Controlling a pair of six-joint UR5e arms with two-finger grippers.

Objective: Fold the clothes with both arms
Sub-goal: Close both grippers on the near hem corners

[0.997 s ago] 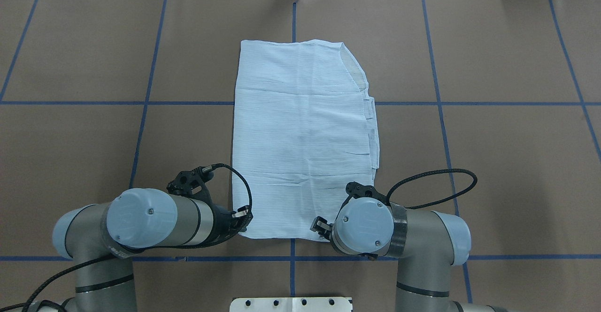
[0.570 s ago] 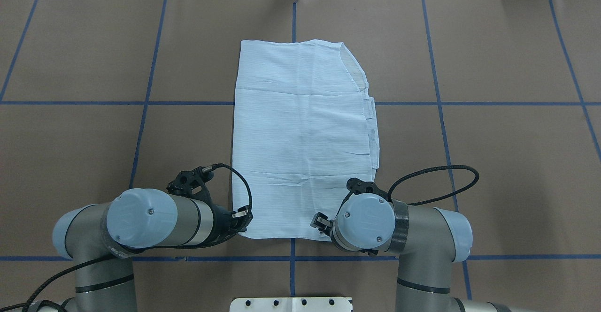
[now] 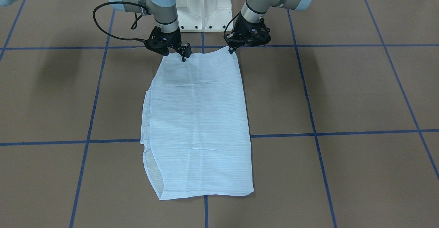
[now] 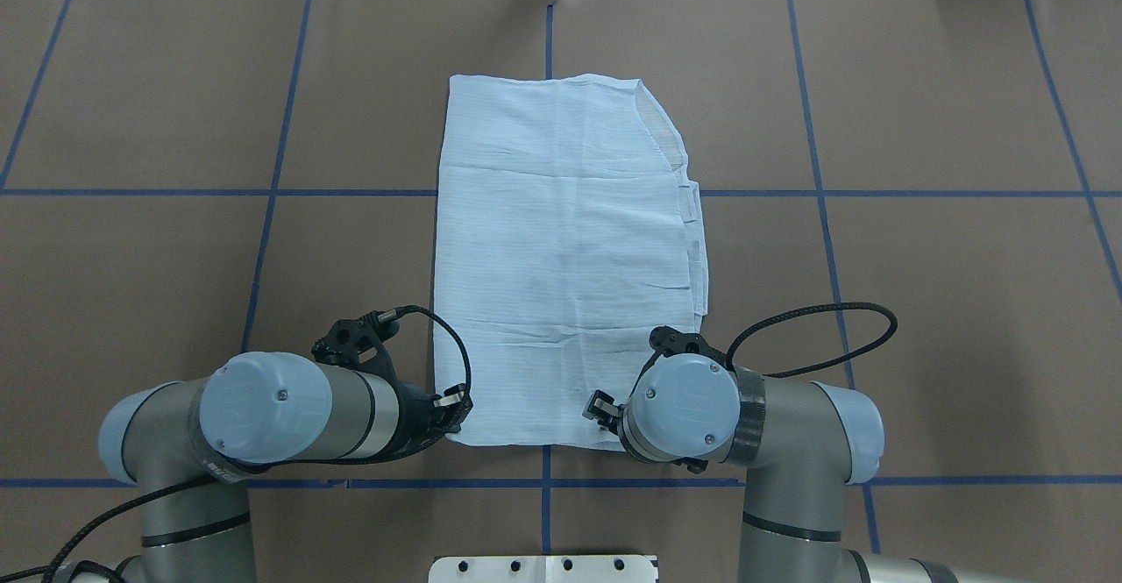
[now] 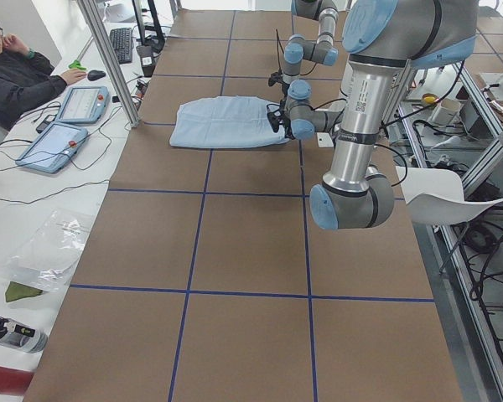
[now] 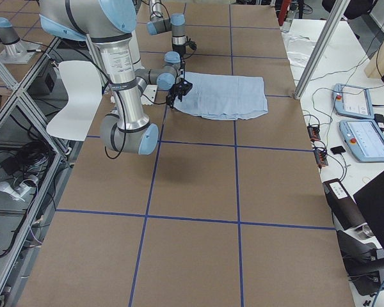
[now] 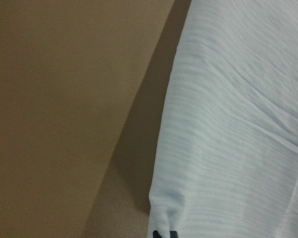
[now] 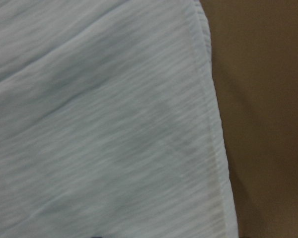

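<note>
A folded light-blue shirt lies flat in the middle of the table. The left gripper pinches its bunched near corner. The right gripper is at the other near corner; it is open and not gripping yet.

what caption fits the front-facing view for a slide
Left pincer and right pincer at the robot-side corners of a folded light-blue shirt on a brown table.

No legible text, labels or numbers anywhere.
</note>
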